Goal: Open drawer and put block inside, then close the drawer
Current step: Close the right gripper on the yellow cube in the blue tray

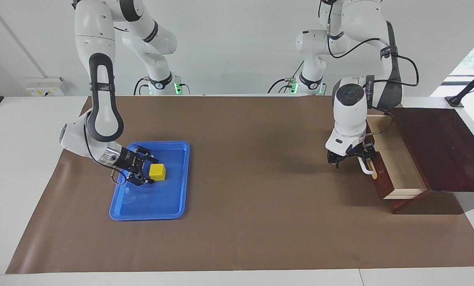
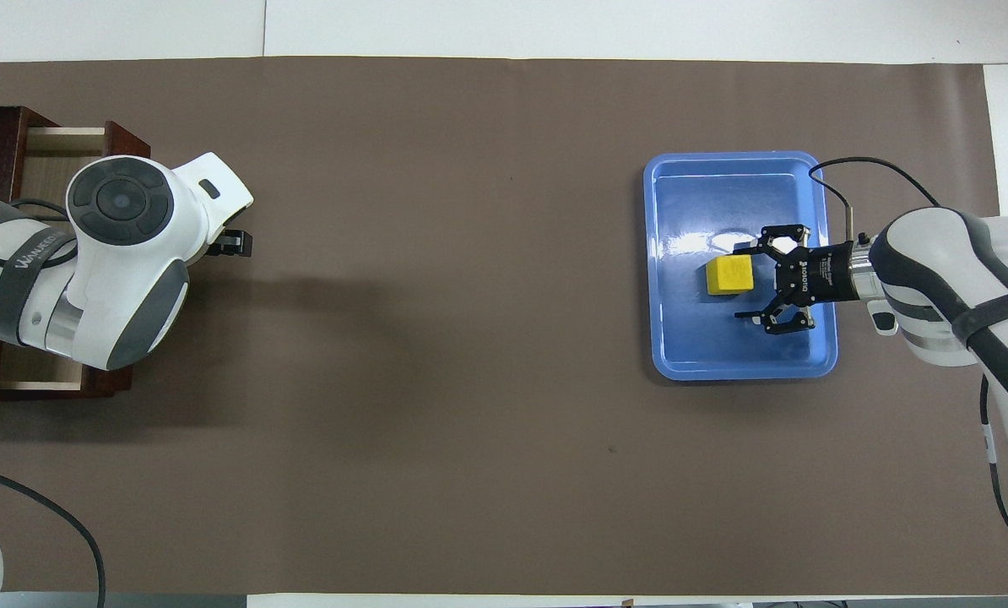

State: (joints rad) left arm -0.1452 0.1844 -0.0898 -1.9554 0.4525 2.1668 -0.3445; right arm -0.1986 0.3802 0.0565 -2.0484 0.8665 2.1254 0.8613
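A: Where is the block (image 1: 157,171) at this moment?

B: It lies in the blue tray (image 1: 173,206), at the middle left of the facing view, a little toward the tray's robot end. It stands flat on the tray floor.

A: And the right gripper (image 1: 147,170)?

B: It is low over the tray, slanting downward, with the fingers spread wide. The block sits just at the mouth of them, one finger on each side of its near corner, but nothing is clasped yet. I judge it comes at a slant because the tray's rim is low and the cube is small.

A: The drawer (image 1: 395,159)?

B: Partly pulled out, at the middle right of the same view; its pale inside shows, and I see nothing in it. The left gripper (image 1: 346,157) is at the white handle (image 1: 365,167), just in front of the drawer. Its fingers are open and do not grip the handle; the wrist hides them from above.

A: Why would it remain there?

B: Probably to pull the drawer further open. The brown mat (image 1: 245,222) between is bare.
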